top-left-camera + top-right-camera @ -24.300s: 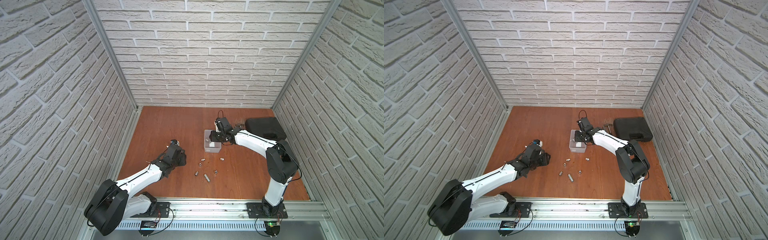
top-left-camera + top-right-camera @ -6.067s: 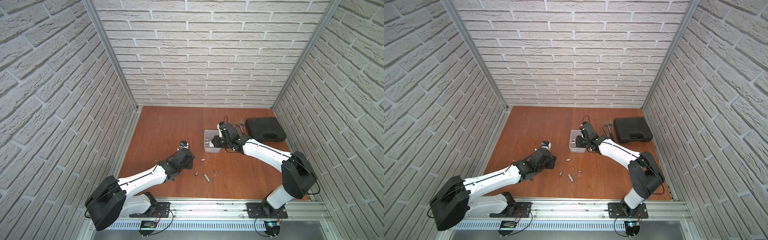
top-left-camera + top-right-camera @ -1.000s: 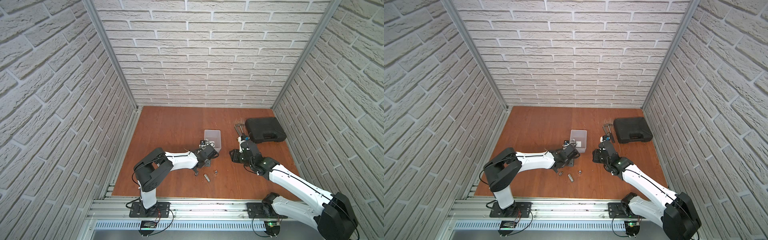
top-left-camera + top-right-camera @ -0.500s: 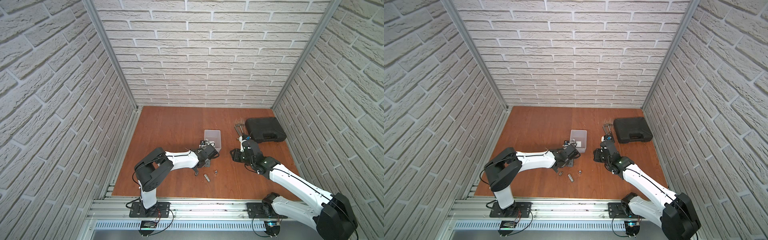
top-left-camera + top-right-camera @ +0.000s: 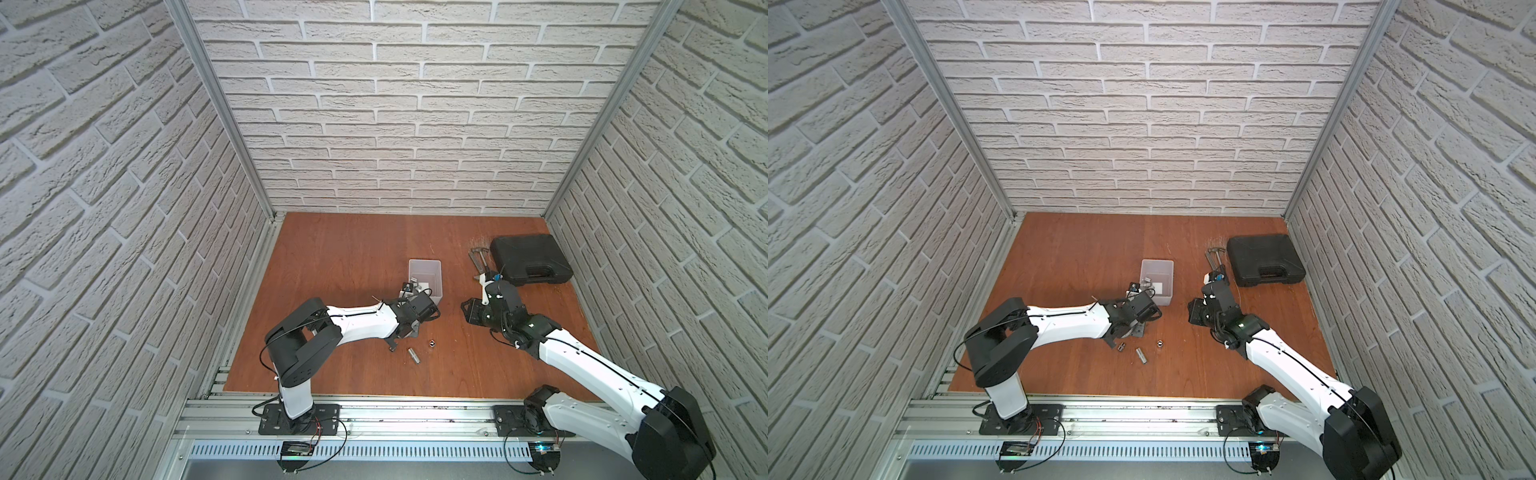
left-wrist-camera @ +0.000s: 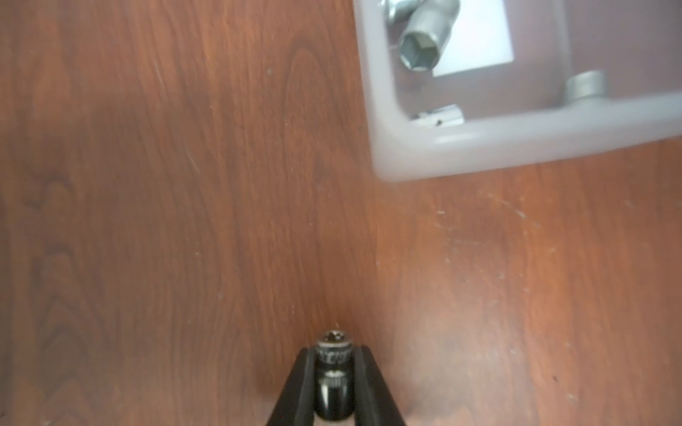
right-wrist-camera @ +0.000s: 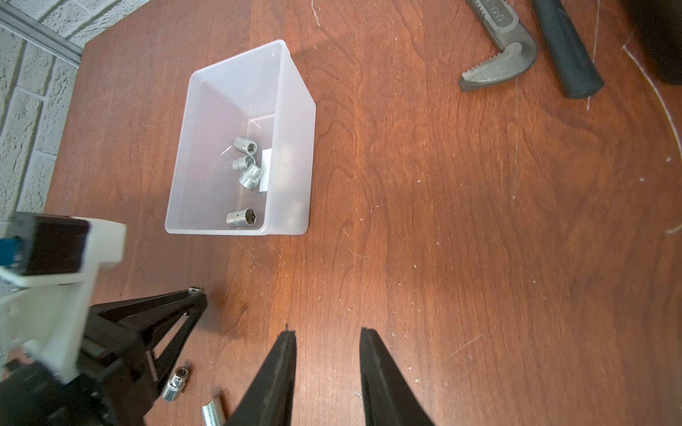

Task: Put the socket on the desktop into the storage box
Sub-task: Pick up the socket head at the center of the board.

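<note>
Wrench [image 5: 477, 259] lies between storage box [image 5: 424, 262] and black case [image 5: 530, 257]

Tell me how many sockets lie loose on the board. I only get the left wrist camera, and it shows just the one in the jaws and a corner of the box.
Observer: Three, in a top view: a short socket, a long socket and a third socket, all on the board near the left arm.
Operator: Where is the right gripper?
Observer: The right gripper is open and empty, beside the box, not over it.
Operator: Anything else around?
Observer: A wrench and a closed black case, toward the board's far right corner.
</note>
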